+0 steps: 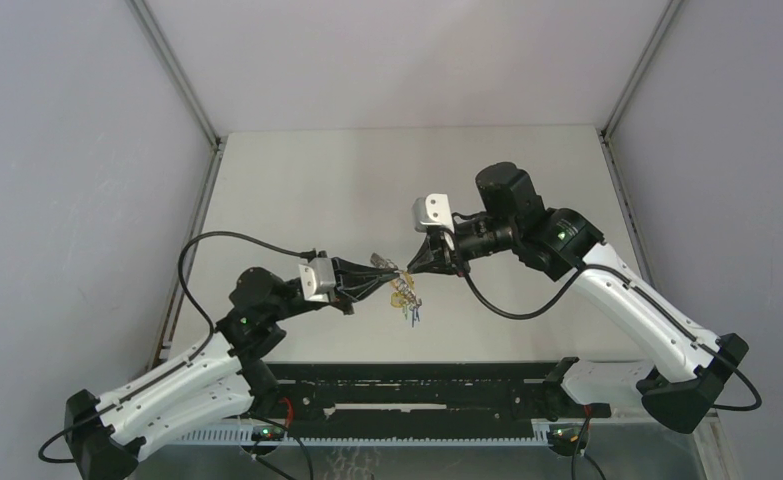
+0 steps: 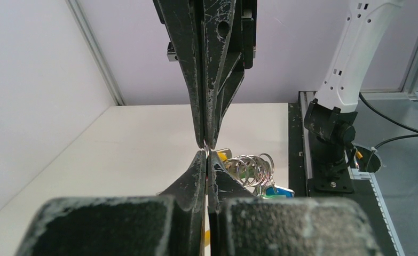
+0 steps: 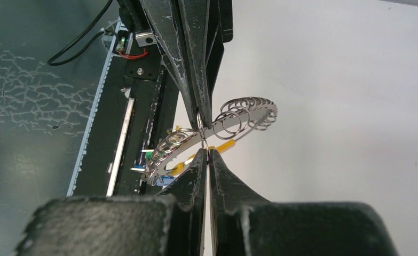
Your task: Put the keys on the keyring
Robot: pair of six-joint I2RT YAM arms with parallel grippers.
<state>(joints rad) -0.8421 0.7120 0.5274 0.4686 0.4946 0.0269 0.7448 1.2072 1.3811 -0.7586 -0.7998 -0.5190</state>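
Observation:
My two grippers meet tip to tip above the middle of the table. The left gripper (image 1: 380, 268) (image 2: 207, 156) is shut on a thin silver wire of the keyring (image 3: 246, 111). Facing it, the right gripper (image 1: 414, 264) (image 3: 205, 152) is shut on the same wire. The keyring is a loop of silver coils (image 2: 254, 166). It hangs between the tips, off the table. The keys (image 1: 407, 302) dangle in a bunch below it; a blue head (image 2: 281, 190) and a green head (image 3: 145, 154) show.
The white table (image 1: 367, 180) stretches behind and to both sides, walled in by grey panels. A black rail (image 1: 417, 395) with both arm bases runs along the near edge. The right arm's white link (image 2: 356, 48) rises at the right of the left wrist view.

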